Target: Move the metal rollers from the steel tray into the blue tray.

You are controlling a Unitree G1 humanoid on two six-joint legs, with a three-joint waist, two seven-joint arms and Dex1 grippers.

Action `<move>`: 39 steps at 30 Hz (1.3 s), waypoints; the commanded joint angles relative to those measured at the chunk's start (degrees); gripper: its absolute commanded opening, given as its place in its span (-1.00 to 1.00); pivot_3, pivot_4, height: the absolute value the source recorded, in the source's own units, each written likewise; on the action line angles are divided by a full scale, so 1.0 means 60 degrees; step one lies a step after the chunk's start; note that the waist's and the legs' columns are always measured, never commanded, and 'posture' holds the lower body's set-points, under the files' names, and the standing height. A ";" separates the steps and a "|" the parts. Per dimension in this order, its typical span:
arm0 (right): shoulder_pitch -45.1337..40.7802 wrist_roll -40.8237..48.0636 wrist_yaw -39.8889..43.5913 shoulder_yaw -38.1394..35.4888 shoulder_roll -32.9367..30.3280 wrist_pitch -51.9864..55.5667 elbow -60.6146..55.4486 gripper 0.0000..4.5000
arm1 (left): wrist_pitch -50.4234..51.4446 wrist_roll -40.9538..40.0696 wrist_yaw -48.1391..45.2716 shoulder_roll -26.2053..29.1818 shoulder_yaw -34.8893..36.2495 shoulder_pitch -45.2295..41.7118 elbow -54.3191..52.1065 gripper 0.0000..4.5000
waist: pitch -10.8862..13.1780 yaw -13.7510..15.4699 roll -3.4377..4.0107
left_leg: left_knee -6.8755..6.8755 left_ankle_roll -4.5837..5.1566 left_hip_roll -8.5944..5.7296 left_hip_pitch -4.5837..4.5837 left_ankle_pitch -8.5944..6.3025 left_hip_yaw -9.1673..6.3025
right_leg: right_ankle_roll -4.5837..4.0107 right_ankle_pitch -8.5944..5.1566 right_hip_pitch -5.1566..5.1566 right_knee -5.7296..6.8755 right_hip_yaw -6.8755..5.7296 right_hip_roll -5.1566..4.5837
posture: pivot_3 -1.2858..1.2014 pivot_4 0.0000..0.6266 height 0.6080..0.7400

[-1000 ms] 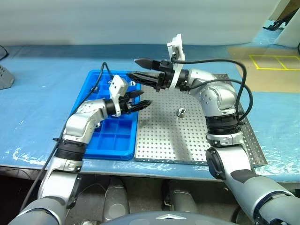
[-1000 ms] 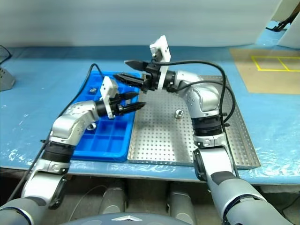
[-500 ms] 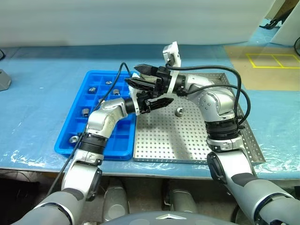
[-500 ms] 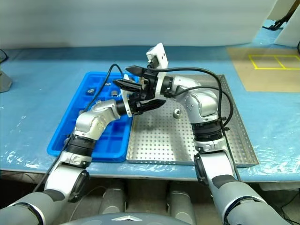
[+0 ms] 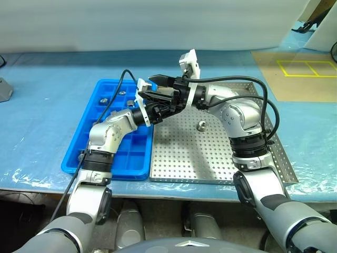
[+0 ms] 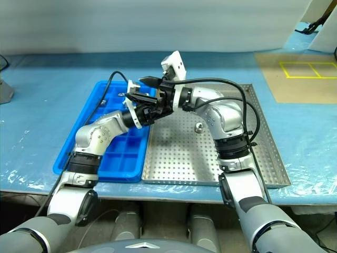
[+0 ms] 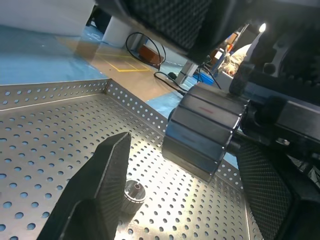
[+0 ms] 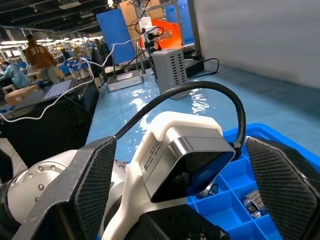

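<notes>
One small shiny silver metal roller (image 5: 201, 125) stands on the perforated floor of the large square steel tray (image 5: 210, 163), at about four o'clock from both grippers and apart from them. The left gripper (image 5: 167, 108) and right gripper (image 5: 154, 86) hover close together over the tray's edge, jaws apart and empty. Further rollers (image 8: 254, 204) lie in compartments of the bright blue plastic tray (image 5: 84, 147) on the desk (image 5: 42, 105).

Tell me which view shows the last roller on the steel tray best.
Left wrist view: the roller stands close up on the steel tray, centre hole visible, partly behind a finger of the left tool. Both eye views show it small but unobstructed at mid-tray. The right wrist view faces the blue tray instead.
</notes>
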 commanded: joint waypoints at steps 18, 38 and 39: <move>0.0218 -0.0071 -0.0065 0.0368 -0.0071 -0.0493 -0.0042 0.93 | -0.0058 -0.0336 0.0594 -0.0261 0.0328 -0.0072 -0.0363 -0.39 | 0.0000 -0.0001 0.0000 | 0.0000 0.0000 0.0000 -0.0001 0.0000 -0.0001 | 0.0000 0.0000 0.0001 -0.0004 -0.0001 0.0000 | -0.03 -0.52 1.00; 0.0479 0.0561 0.0086 -0.0377 -0.0819 0.0124 -0.0168 0.93 | 0.0279 -0.0205 0.0216 0.1307 0.0107 0.1076 -0.1707 -0.39 | 0.0001 0.0002 0.0001 | -0.0003 0.0000 0.0001 0.0001 -0.0001 -0.0001 | 0.0000 0.0000 0.0003 -0.0010 -0.0002 0.0001 | -0.02 -0.52 1.00; 0.0490 0.0631 0.0074 -0.0439 -0.0892 0.0191 -0.0186 0.93 | 0.0298 -0.0213 0.0208 0.1415 0.0105 0.1146 -0.1766 -0.39 | 0.0001 0.0003 0.0001 | -0.0004 0.0000 0.0002 0.0001 -0.0001 -0.0001 | 0.0000 0.0000 0.0004 -0.0010 -0.0002 0.0001 | -0.02 -0.52 1.00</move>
